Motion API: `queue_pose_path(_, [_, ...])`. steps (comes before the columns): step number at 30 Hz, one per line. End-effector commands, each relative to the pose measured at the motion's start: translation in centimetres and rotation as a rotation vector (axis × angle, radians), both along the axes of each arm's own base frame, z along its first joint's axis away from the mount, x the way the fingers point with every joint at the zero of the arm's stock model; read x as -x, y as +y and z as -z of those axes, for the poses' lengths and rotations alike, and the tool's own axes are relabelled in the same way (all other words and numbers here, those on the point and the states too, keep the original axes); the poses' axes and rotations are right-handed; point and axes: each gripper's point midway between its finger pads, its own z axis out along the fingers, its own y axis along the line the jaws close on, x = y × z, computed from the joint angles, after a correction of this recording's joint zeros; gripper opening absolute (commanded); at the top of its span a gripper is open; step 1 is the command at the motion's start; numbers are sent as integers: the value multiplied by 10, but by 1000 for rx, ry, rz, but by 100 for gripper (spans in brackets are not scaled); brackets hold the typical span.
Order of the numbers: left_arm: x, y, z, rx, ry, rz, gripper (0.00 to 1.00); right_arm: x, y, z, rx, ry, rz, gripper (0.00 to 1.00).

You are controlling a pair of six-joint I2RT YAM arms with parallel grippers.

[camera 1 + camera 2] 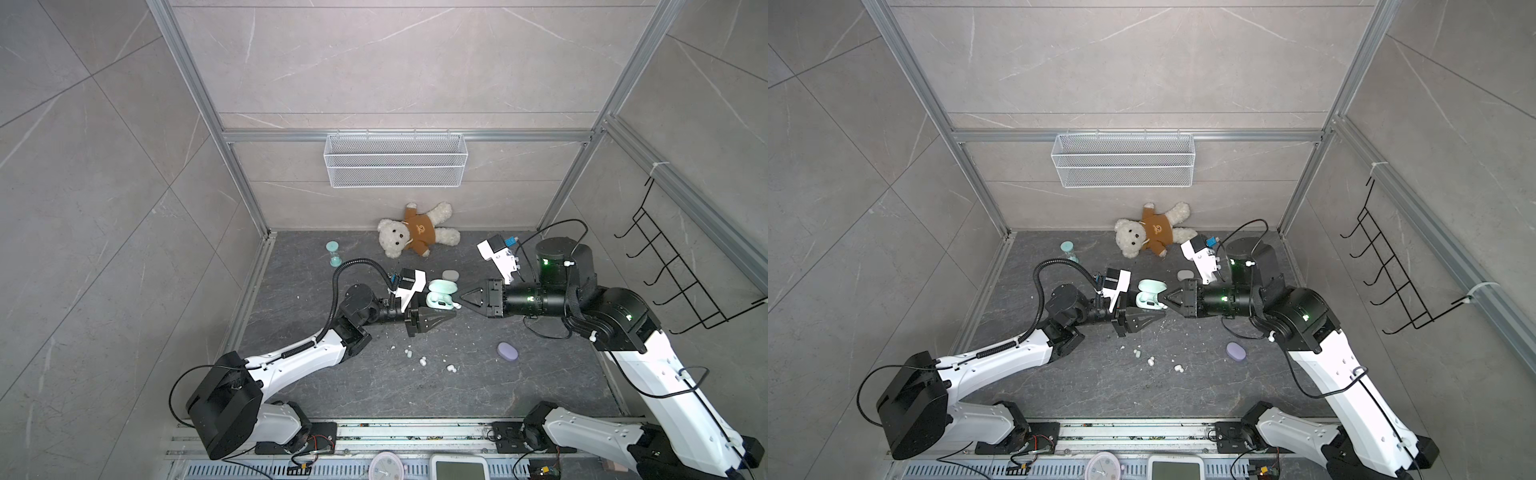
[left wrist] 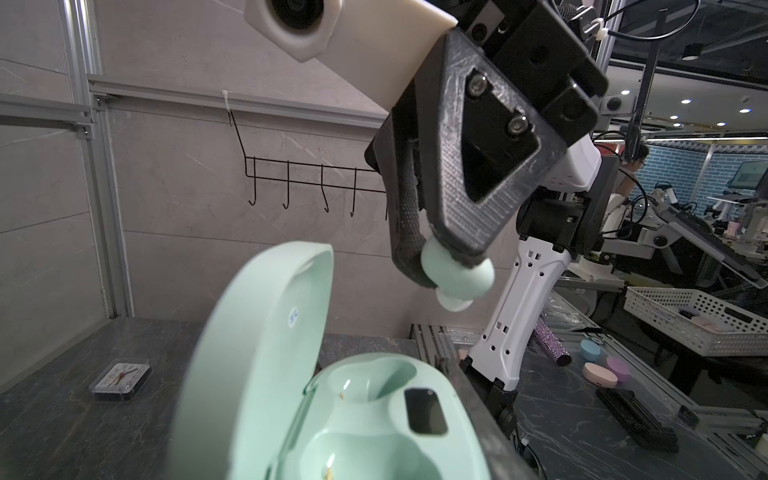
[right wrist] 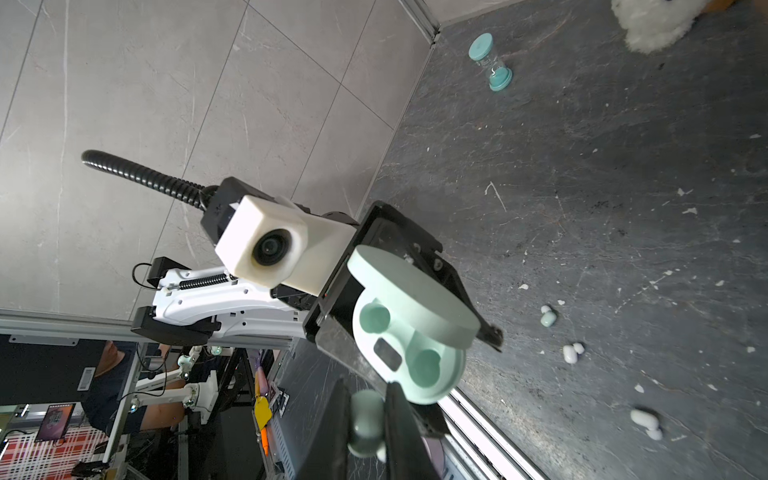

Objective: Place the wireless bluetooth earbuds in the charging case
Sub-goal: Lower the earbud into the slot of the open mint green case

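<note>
A mint green charging case [image 1: 441, 297] is lifted above the table with its lid [image 2: 257, 353] open, and my left gripper [image 1: 446, 308] is shut on its body. Both sockets [image 3: 426, 365] in the case look empty. My right gripper [image 1: 460, 299] faces the case from the right, shut on a mint green earbud [image 3: 365, 417] pinched between its fingertips [image 3: 401, 432]. In the left wrist view that earbud [image 2: 457, 278] hangs just above and beside the case's open top. Three pale earbuds [image 1: 423, 360] lie loose on the dark table in front of the grippers.
A closed lilac case [image 1: 507, 350] lies on the table's right half and a grey case [image 1: 450, 274] sits behind the grippers. A teddy bear [image 1: 415, 232] and a teal hourglass [image 1: 333, 253] are at the back. White crumbs dot the table.
</note>
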Motion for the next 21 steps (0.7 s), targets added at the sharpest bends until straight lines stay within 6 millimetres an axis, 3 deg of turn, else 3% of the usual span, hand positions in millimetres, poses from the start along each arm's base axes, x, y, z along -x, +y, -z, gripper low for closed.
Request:
queue_pose_path(1, [8,7,-31,82,-71,25,30,-2,3,0,11,-32,-13,14])
queue_pose_path(21, [12,9,-31,89,-66,47,29,-12,12,8,27,-32,8,14])
